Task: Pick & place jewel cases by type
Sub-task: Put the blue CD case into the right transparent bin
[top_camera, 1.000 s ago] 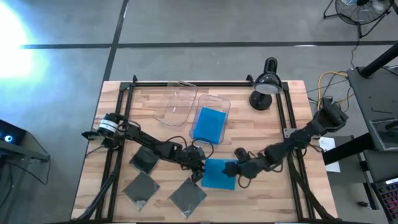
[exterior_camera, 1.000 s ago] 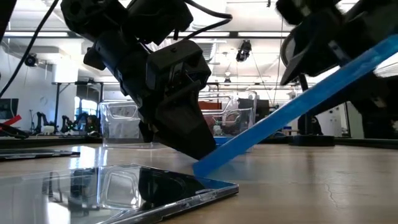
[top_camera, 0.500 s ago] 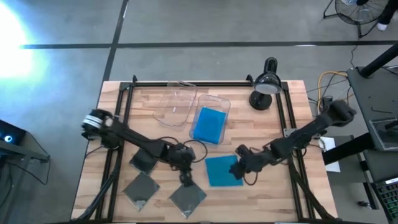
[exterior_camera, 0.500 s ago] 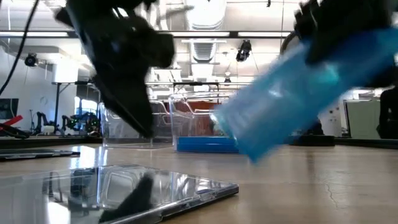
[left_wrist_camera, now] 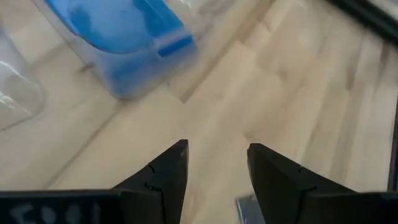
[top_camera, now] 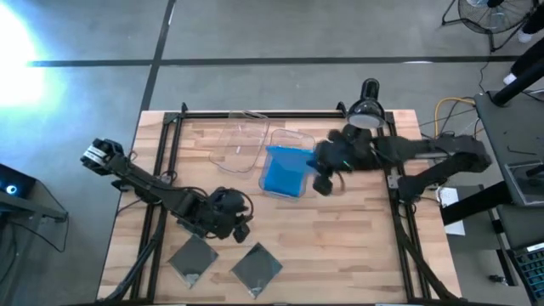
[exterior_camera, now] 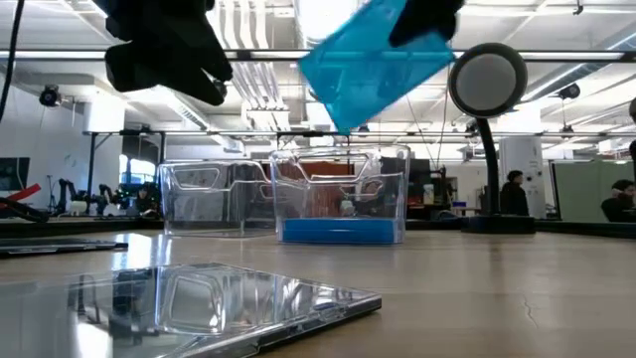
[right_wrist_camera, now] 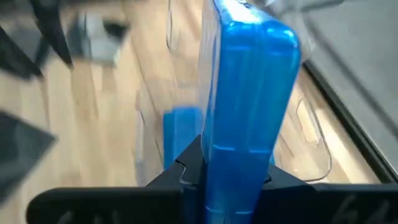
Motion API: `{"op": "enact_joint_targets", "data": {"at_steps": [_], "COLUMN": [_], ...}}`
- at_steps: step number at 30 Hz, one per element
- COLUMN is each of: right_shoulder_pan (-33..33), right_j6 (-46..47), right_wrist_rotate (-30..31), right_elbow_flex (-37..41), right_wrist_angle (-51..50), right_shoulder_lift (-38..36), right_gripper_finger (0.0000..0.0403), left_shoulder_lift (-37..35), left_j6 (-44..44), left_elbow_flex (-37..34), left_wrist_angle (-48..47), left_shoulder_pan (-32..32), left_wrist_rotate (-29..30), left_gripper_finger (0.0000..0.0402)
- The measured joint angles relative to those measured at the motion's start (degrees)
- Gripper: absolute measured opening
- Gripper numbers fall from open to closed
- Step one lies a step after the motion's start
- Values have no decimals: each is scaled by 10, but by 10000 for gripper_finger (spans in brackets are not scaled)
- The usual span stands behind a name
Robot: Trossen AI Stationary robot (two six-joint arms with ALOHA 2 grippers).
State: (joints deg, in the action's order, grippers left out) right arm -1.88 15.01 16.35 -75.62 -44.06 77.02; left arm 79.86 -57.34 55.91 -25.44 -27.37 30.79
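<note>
**Blue jewel case held above the bin**

Right gripper [right_wrist_camera: 214, 177] pinches one blue jewel case [exterior_camera: 373, 60] aloft over the clear bin [top_camera: 299, 140], which contains another blue case [exterior_camera: 343, 231]. Left gripper [left_wrist_camera: 214, 168], spread and empty, hovers above the surface [top_camera: 357, 246]. Three dark cases [top_camera: 257, 268] lie there, one partly hidden beneath the left arm.

A light wooden tabletop [top_camera: 357, 255] with a black metal frame [top_camera: 280, 114] is set on a grey concrete floor [top_camera: 255, 34] crossed by dark seams. A black desk lamp [top_camera: 364, 115] is stood at the tabletop's far edge. A floor fan [top_camera: 491, 12] is seen at the upper corner. From table height, a large open room is shown, lit by rows of ceiling lights [exterior_camera: 248, 30], with exposed ducts and two people [exterior_camera: 513, 191] standing far back.
</note>
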Motion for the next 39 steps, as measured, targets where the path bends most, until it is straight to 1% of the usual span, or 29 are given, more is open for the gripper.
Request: {"op": "enact_joint_targets", "data": {"at_steps": [3, 5, 10, 15, 17, 19, 21, 23, 25, 27, 29, 33, 37, 38, 39], "right_shoulder_pan": [72, 102, 136, 164, 175, 187, 199, 205, 207, 207, 208, 208, 206, 206, 206], "right_j6": [-57, -103, -208, -269, -273, -271, -267, -265, -255, -248, -248, -244, -224, -217, -213], "right_wrist_rotate": [-96, -147, -212, -320, -346, -349, -357, -354, -336, -316, -297, -206, -52, -39, -41], "right_elbow_flex": [-61, -104, -243, -392, -444, -488, -519, -548, -577, -594, -591, -591, -590, -590, -590], "right_wrist_angle": [-56, -101, -245, -394, -435, -460, -462, -464, -462, -458, -446, -455, -453, -451, -448], "right_shoulder_lift": [70, 123, 255, 380, 427, 473, 507, 530, 547, 556, 553, 546, 533, 526, 518], "right_gripper_finger": [33, 33, 33, 33, 33, 33, 35, 44, 61, 87, 120, 192, 248, 258, 268], "left_shoulder_lift": [-1, -1, 7, 16, 18, 19, 19, 19, 19, 19, 19, 19, 18, 18, 17], "left_j6": [-24, -38, -63, -76, -77, -77, -77, -77, -77, -83, -88, -87, -83, -84, -84], "left_elbow_flex": [-1, -1, -1, -1, -1, -1, -3, -9, -15, -21, -27, -30, -36, -38, -38], "left_wrist_angle": [0, 1, 2, 1, 1, 1, 2, 2, 1, 3, 4, -1, -2, -3, -5], "left_shoulder_pan": [-2, -2, -9, -20, -22, -23, -23, -23, -24, -25, -25, -25, -25, -25, -25], "left_wrist_rotate": [17, 19, 22, 22, 23, 24, 28, 28, 29, 29, 29, 29, 32, 32, 33], "left_gripper_finger": [147, 147, 147, 147, 147, 147, 147, 147, 147, 147, 147, 147, 147, 147, 147]}}
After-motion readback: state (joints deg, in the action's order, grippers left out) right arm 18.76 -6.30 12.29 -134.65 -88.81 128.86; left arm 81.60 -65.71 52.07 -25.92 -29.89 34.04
